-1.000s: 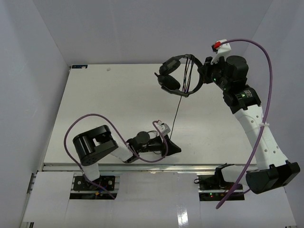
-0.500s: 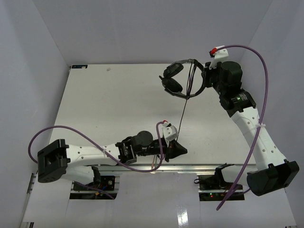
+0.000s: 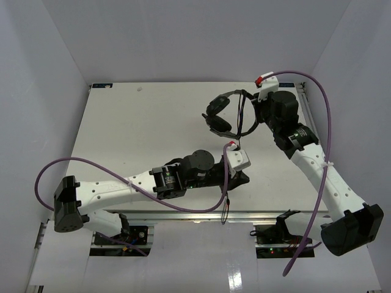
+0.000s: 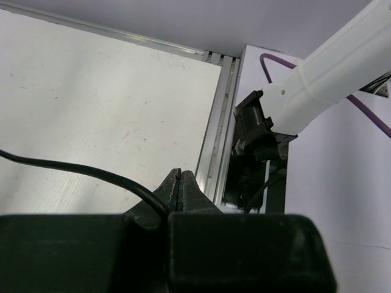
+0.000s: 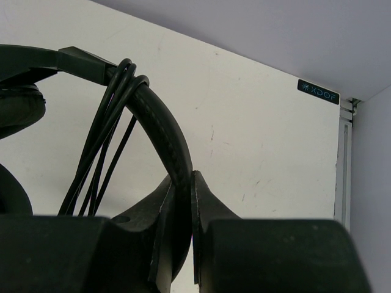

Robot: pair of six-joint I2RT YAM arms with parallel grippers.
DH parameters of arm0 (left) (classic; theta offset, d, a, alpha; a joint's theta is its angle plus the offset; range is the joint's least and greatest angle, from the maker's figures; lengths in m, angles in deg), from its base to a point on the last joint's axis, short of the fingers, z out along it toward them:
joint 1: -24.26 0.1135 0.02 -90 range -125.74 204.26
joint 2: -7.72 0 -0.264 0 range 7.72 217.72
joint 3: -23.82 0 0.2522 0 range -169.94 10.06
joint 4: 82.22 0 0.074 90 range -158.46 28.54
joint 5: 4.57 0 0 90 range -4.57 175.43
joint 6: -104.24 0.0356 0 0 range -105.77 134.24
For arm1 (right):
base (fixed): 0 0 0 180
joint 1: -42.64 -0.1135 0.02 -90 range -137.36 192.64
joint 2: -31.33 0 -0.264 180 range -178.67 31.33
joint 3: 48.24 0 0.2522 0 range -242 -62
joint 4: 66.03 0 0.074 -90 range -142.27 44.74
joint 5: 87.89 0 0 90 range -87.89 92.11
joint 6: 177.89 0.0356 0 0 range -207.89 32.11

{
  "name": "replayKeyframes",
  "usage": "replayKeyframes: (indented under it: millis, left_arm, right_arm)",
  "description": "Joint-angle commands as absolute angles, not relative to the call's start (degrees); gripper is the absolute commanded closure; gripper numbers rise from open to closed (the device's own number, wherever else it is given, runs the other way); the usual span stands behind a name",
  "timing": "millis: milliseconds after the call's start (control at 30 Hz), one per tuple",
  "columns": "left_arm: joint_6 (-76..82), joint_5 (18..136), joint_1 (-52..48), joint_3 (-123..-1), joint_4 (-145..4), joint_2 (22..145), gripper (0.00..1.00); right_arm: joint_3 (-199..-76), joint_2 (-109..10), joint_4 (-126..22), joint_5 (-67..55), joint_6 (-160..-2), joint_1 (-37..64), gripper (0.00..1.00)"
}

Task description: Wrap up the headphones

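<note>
While my right gripper pinches the smooth black arched headband between nearly closed jaws, my left gripper is pressed together on the thin black rubbery cord. One black over-ear headset hangs above the back of the matte white table, just right of centre, arch toward my right wrist, its two padded round earcups pointing left. Several cord loops cross the headband; the rest runs straight down to my left jaws.
</note>
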State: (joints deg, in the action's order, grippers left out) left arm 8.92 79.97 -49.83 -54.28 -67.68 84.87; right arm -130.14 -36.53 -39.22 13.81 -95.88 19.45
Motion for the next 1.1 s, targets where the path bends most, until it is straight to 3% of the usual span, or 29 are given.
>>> replayKeyframes:
  millis: [0,533,1067]
  left_arm:
    - [15.99,84.58,-49.93,-62.65,-57.23,86.27,0.95]
    - [21.83,81.01,-40.63,-77.91,-47.25,90.20,0.95]
    - [25.38,81.04,-27.76,-78.44,-44.12,87.71,0.96]
  right_arm:
    - [-127.90,-34.35,-46.79,16.77,-98.76,17.80,0.92]
    - [-121.25,-32.33,-49.91,19.09,-106.27,12.12,0.92]
    - [-118.96,-28.02,-47.13,8.88,-109.80,10.74,0.92]
